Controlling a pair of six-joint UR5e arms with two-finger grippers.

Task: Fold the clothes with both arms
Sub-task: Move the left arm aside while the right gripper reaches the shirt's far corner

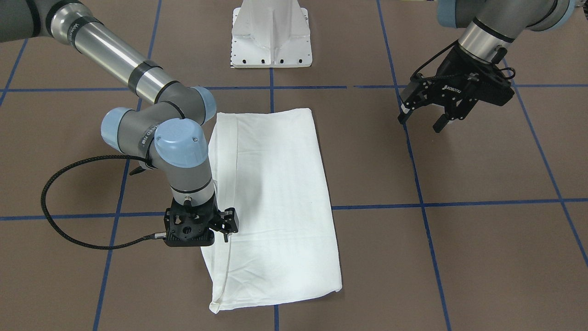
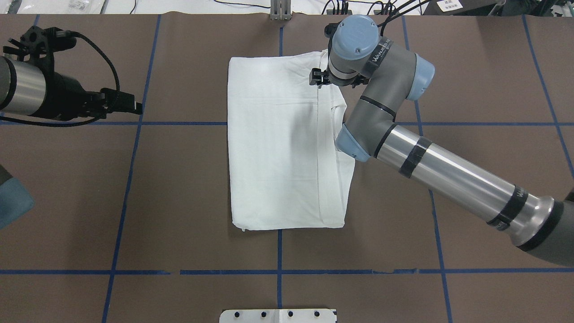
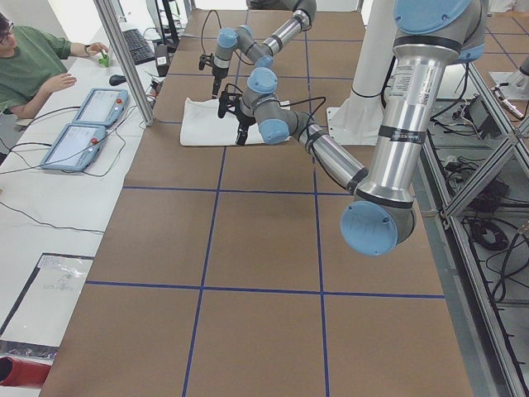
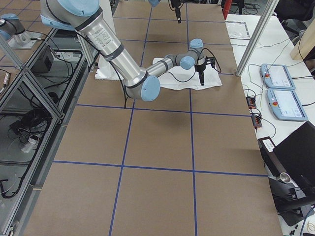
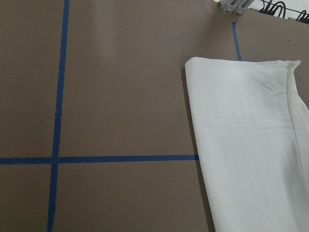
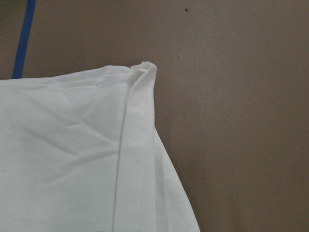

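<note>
The clothes are one white T-shirt (image 1: 275,193) (image 2: 278,148), folded into a long rectangle and lying flat in the middle of the brown table. One folded-over strip runs along its side toward the right arm. My right gripper (image 1: 202,227) (image 2: 335,80) points straight down over that strip near the shirt's far corner. Its linkage is spread wide, so it is open, and the fingertips are hidden under the wrist. The right wrist view shows that corner (image 6: 140,72) resting on the table. My left gripper (image 1: 425,122) (image 2: 136,107) hangs open and empty, well off to the shirt's other side.
The white pedestal base (image 1: 271,37) (image 2: 278,316) stands at the robot's edge of the table. Blue tape lines (image 1: 415,161) cross the brown surface. A seated person (image 3: 33,66) and teach pendants (image 3: 83,124) (image 4: 280,88) are at a side bench beyond a metal post (image 3: 124,58).
</note>
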